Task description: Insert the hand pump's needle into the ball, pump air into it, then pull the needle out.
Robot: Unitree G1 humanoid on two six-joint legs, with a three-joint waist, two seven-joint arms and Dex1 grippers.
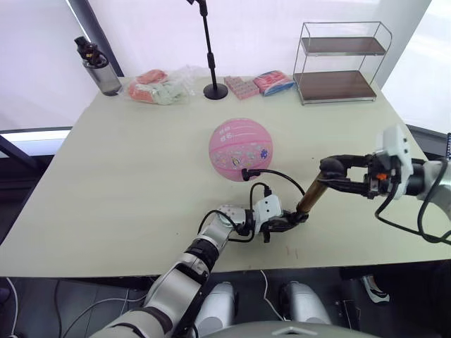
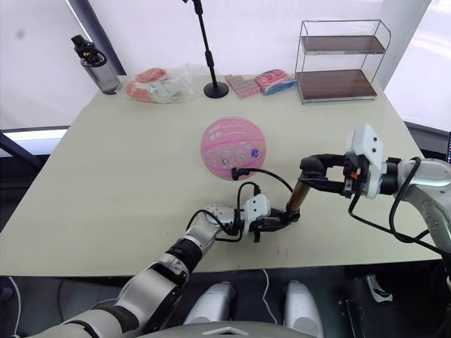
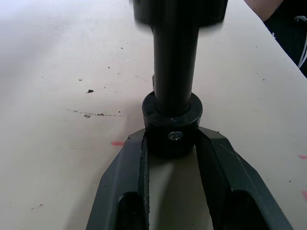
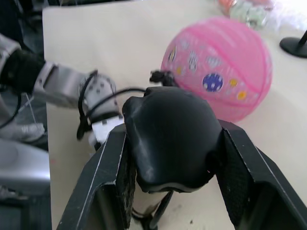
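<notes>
Left pincer [image 1: 292,220] clamps hand pump [image 1: 309,198] base, right pincer [image 1: 337,171] clamps T-handle; needle [image 1: 246,173] in ball [image 1: 240,148], so stroke straight along barrel.

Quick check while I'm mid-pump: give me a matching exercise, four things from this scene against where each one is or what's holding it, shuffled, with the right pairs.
Things:
1. ball
2. hand pump
3. wire shelf
4. water bottle

Places or states:
A. far left corner of the table
B. far right corner of the table
C. middle of the table, hose fitting at its near side
D. tilted, base in the left gripper, handle in the right gripper

Pairs: 1-C, 2-D, 3-B, 4-A
</notes>
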